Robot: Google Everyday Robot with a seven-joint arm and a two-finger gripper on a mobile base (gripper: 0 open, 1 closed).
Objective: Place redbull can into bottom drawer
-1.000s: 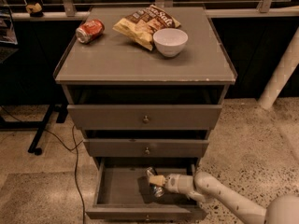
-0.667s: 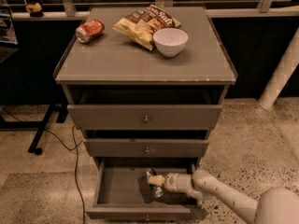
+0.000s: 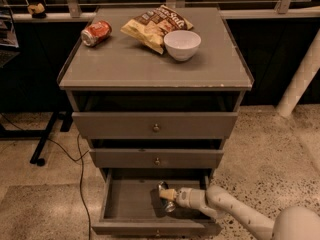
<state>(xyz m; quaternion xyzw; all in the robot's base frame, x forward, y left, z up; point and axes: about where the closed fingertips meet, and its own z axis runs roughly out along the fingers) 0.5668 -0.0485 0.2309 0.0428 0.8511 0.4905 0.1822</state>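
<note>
On the cabinet top [image 3: 125,69], a soda can [image 3: 95,33] lies at the back left, a chip bag [image 3: 150,26] at the back centre, and a bowl [image 3: 182,44] just right of the bag. Below, in the pulled-out bottom drawer [image 3: 130,204], the gripper [image 3: 169,195] reaches in from the right, clasping the redbull can [image 3: 163,189].

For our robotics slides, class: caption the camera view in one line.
Gripper at the redbull can inside the open bottom drawer; soda can, chip bag and bowl sit on the cabinet top.

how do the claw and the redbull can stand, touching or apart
Touching. The camera view shows the claw clamped across the middle of the redbull can, inside the open bottom drawer.
</note>
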